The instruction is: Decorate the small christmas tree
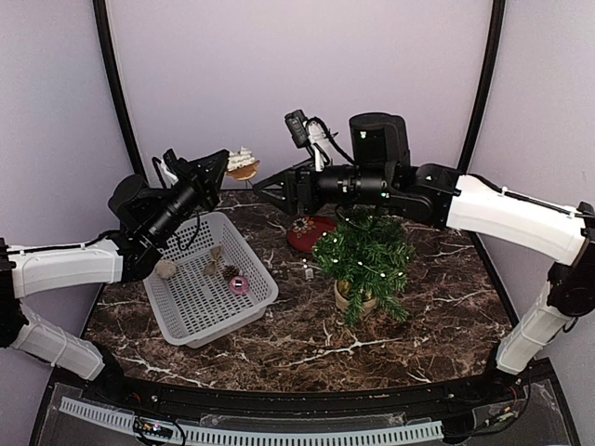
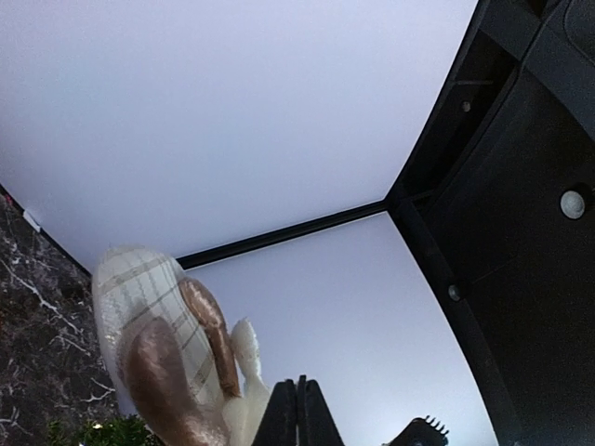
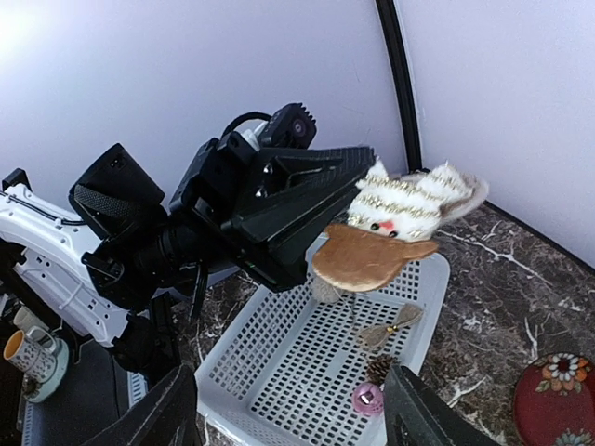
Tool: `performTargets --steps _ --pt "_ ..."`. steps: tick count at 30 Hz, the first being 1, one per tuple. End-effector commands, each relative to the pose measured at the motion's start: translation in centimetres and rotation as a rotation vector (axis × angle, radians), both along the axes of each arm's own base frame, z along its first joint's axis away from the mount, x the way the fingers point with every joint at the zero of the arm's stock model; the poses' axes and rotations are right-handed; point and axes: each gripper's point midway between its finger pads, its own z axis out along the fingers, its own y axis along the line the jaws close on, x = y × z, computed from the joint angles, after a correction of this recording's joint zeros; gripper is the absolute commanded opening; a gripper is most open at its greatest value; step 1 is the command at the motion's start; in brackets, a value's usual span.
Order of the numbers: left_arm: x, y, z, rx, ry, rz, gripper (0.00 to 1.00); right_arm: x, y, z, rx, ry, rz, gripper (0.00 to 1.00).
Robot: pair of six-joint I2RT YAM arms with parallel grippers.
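The small christmas tree [image 1: 365,260] stands in its beige pot [image 1: 351,299] right of centre on the marble table, with small lights on its branches. My left gripper [image 1: 220,171] is raised at the back left, its fingers [image 2: 300,413] pressed together, holding a white-and-brown plush ornament [image 1: 243,164] in the air. The ornament hangs beside the fingers in the left wrist view [image 2: 158,353] and shows in the right wrist view [image 3: 395,223]. My right gripper [image 1: 265,189] is open and empty, pointing left at the ornament from a short gap; it also shows in its own view [image 3: 293,418].
A white mesh basket [image 1: 177,316] sits at the left, holding a pine cone [image 1: 230,271], a pink bauble [image 1: 239,284] and a tan bow [image 1: 215,254]. A red round plate [image 1: 311,232] lies behind the tree. A small silver item [image 1: 308,272] lies on the table.
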Motion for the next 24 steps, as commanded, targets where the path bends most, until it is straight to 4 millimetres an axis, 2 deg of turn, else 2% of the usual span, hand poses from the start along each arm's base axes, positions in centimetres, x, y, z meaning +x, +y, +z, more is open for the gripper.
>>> performTargets --steps 1,9,16,19,24 --pt "-1.9 1.1 5.6 -0.219 -0.172 -0.012 0.0 0.1 1.1 1.7 0.14 0.016 0.005 0.67" --pt "-2.4 0.7 6.7 -0.284 -0.213 -0.052 0.0 1.1 1.2 1.0 0.158 0.031 -0.042 0.69" --pt "-2.9 0.1 7.0 -0.258 -0.248 -0.069 0.0 0.1 1.3 3.4 0.232 0.012 0.008 0.77" --pt "-3.4 -0.7 7.3 -0.237 -0.291 -0.098 0.0 0.5 1.0 4.1 0.25 0.016 -0.009 0.8" --pt "-4.0 -2.2 7.2 -0.223 -0.342 -0.145 0.0 2.3 -0.3 5.1 0.314 0.082 -0.049 0.74"
